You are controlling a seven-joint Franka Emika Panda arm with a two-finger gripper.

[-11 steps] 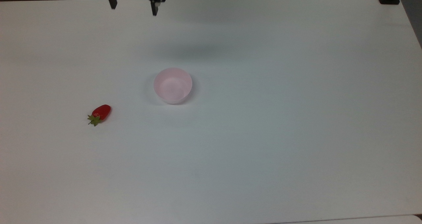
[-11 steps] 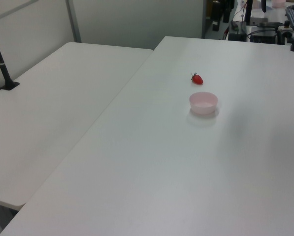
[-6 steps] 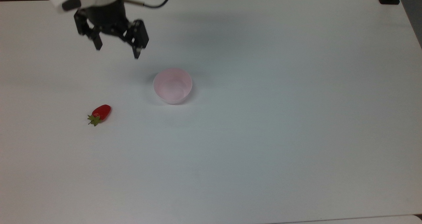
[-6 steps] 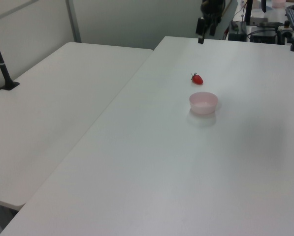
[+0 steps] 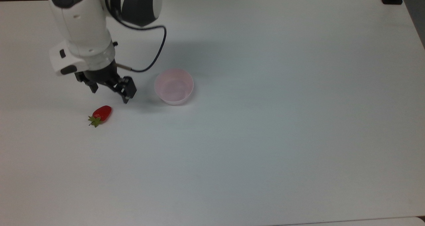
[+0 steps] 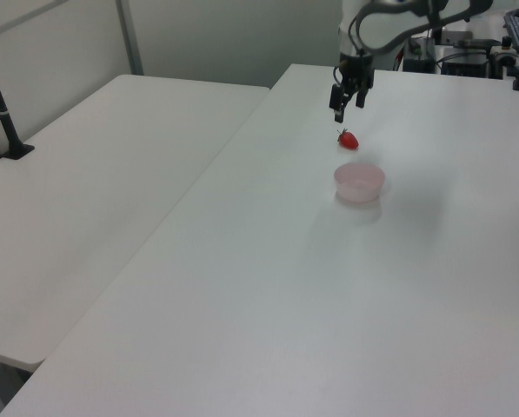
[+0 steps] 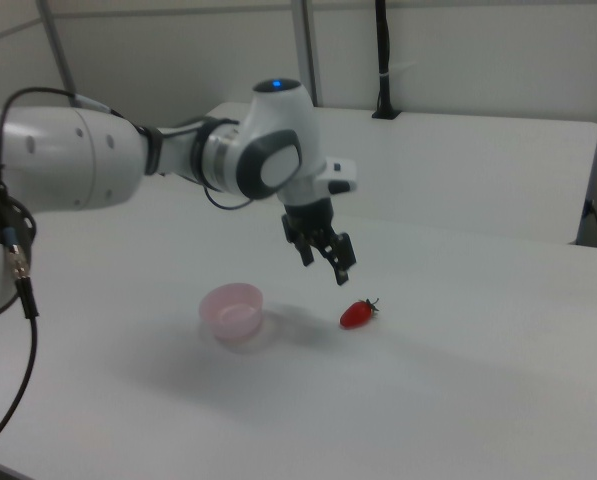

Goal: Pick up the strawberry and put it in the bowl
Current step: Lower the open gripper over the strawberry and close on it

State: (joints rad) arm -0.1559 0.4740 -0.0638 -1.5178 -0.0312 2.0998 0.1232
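Now jaws released, empty, above strawberry (image 5: 102, 114); bowl (image 5: 174, 86) sits apart on table (image 5: 265, 136).

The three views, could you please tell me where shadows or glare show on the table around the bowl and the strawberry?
Top view: a soft grey shadow lies on the table beside the gripper, left of the bowl; no harsh glare. Right view: a diffuse shadow spreads between bowl and strawberry. Left view: a faint shadow sits under the bowl; the strawberry shows a small highlight.

Strawberry (image 5: 101, 114) on table (image 5: 265, 136); bowl (image 5: 174, 86) apart
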